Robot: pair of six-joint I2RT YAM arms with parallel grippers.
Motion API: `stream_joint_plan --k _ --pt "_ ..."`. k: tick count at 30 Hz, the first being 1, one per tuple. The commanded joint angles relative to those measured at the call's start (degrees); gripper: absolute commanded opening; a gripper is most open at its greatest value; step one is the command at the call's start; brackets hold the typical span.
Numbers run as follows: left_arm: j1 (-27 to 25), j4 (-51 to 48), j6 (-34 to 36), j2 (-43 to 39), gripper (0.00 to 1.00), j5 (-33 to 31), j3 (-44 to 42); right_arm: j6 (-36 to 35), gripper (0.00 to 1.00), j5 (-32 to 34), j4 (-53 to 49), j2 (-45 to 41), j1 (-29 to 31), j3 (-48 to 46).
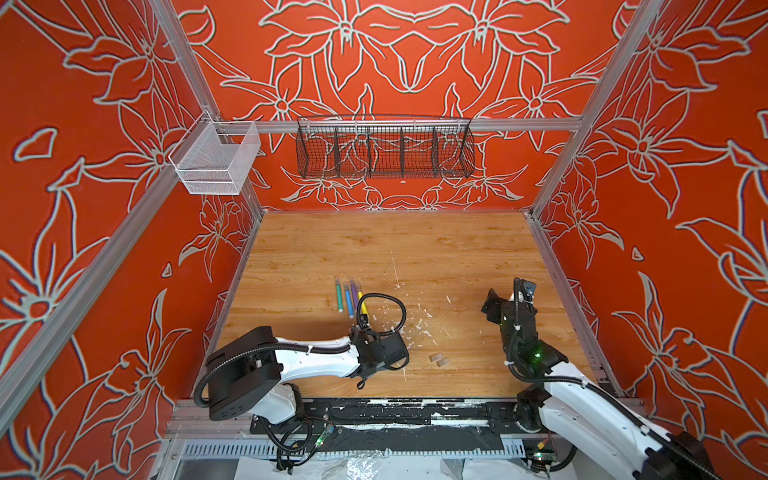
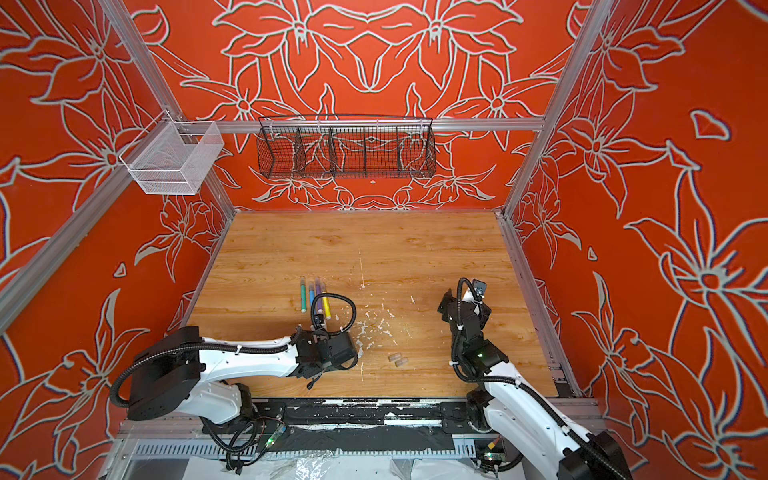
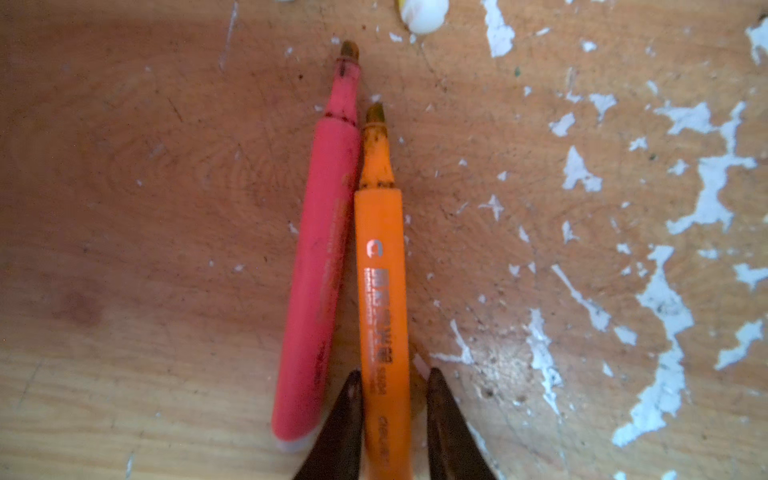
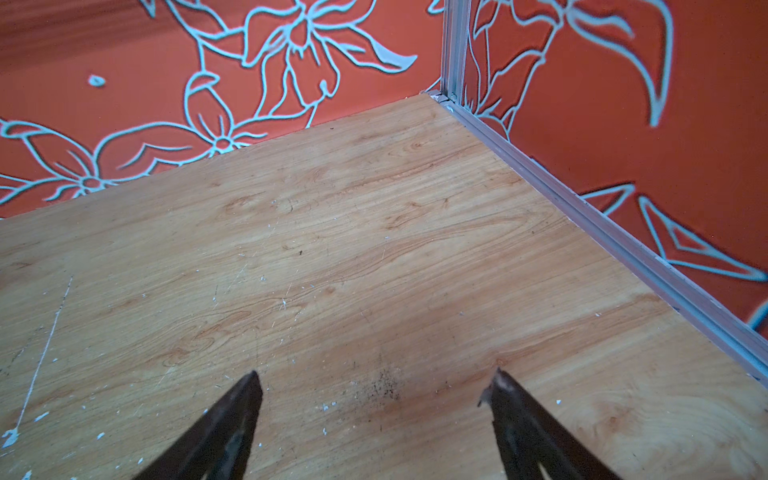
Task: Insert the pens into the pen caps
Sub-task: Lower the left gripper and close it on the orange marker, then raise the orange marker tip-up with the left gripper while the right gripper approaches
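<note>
between the dark fingers [image 3: 345, 428] of the left gripper [image 3: 395, 371] lies an orange pen [image 3: 380, 291] with white lettering, a pink pen [image 3: 320, 270] just beside it, on a light wood-grain table [image 3: 124, 208] flecked white, and the walls [image 1: 415, 62] are orange-red with pale outlined flowers.

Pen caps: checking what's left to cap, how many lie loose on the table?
2. The first cap and the second cap lie close together on the table, front centre. More could be hidden under the left arm.

Orange pen [image 3: 380, 270] — pink pen [image 3: 322, 270] crowds one flank, other bare.
</note>
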Motion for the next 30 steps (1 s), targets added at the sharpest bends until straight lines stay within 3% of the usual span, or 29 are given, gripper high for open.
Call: stream_joint_plan --k 1,9,15,21,25,30 --pt "1.02 -0.45 -0.38 2.62 0.25 1.3 -1.2 -0.4 0.87 -0.6 0.87 -0.24 -0.38 0.2" --pt "2.18 0.86 -0.08 4.32 0.18 2.48 -1.73 -0.4 0.87 -0.69 0.87 -0.24 -0.33 0.2" --pt "2.36 1.66 0.8 5.67 0.06 3.1 -1.14 -0.41 0.87 -0.75 0.87 -0.33 -0.33 0.2" --pt "2.53 0.77 4.99 2.48 0.0 3.46 1.59 0.07 0.85 -1.47 -1.68 -2.36 -0.33 0.45" --pt "5.01 -0.11 11.87 -4.19 0.0 4.17 4.98 5.41 0.82 -5.32 -10.88 -6.56 -0.33 3.34" --pt "10.46 0.16 21.61 -11.8 0.0 7.41 9.97 15.18 0.79 -19.36 -13.49 -12.3 -0.29 4.47"
